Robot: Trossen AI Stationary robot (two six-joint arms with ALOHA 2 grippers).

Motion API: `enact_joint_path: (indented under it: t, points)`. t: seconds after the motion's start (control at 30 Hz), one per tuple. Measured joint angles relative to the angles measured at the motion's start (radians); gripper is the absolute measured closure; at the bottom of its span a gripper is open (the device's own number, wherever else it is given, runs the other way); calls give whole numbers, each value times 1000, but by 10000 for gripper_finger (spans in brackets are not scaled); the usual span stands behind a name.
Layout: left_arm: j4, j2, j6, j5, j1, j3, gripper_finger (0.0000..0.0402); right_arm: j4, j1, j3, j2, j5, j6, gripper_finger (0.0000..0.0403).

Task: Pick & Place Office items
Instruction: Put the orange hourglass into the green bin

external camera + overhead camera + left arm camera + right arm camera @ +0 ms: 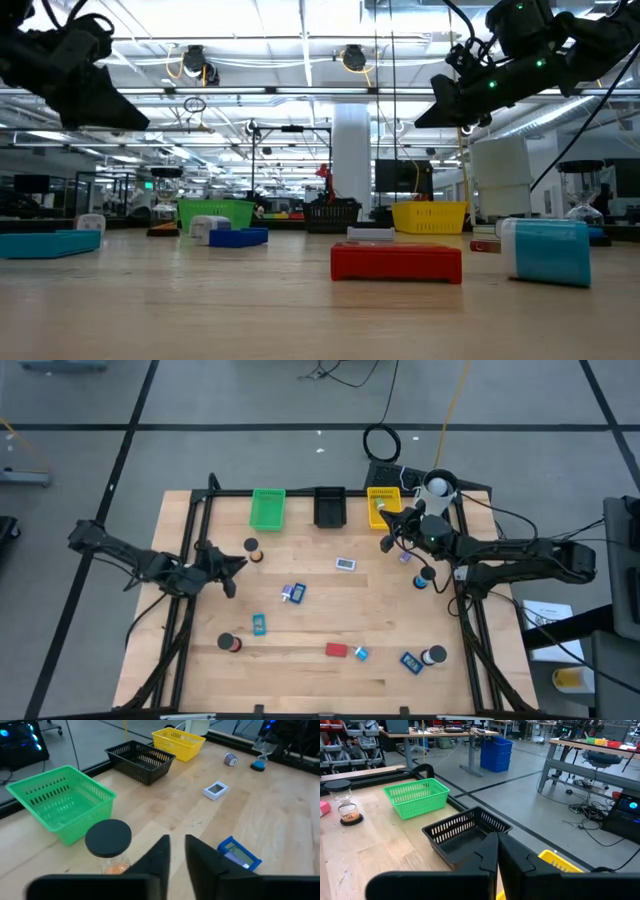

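Note:
Office items lie scattered on the wooden table (320, 610). They include a black-capped hourglass (107, 840), a blue block with a screen (239, 854), a white block (345, 564), a red block (396, 262) and a dark roll (230, 643). My left gripper (177, 855) hovers above the table's left part, just short of the hourglass. It points toward the far right, its fingers a narrow gap apart with nothing between them. My right gripper (497, 850) hangs shut and empty, level, beside the yellow tray (383, 503).
Green (267, 508), black (329, 506) and yellow trays stand in a row at the far edge, and a white cup (438, 487) stands to the right of the yellow one. More blue blocks and dark rolls (435, 655) lie near the front right. Black frame rails run along the table's sides.

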Motion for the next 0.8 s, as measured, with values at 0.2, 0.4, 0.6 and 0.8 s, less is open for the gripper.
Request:
enact_joint_path:
  t: [0.2,0.4,0.6,0.8]
  points:
    - [-110,114,-49,18,52,100,211,0,0,0,0,0,0,401]
    - [-304,251,-109,226,215,270,116,7,0,0,0,0,0,402]
    - [-417,398,21,403,442,415,67,15,0,0,0,0,0,402]
    - [-430,546,197,564,642,516,60,15,0,0,0,-1,0,402]
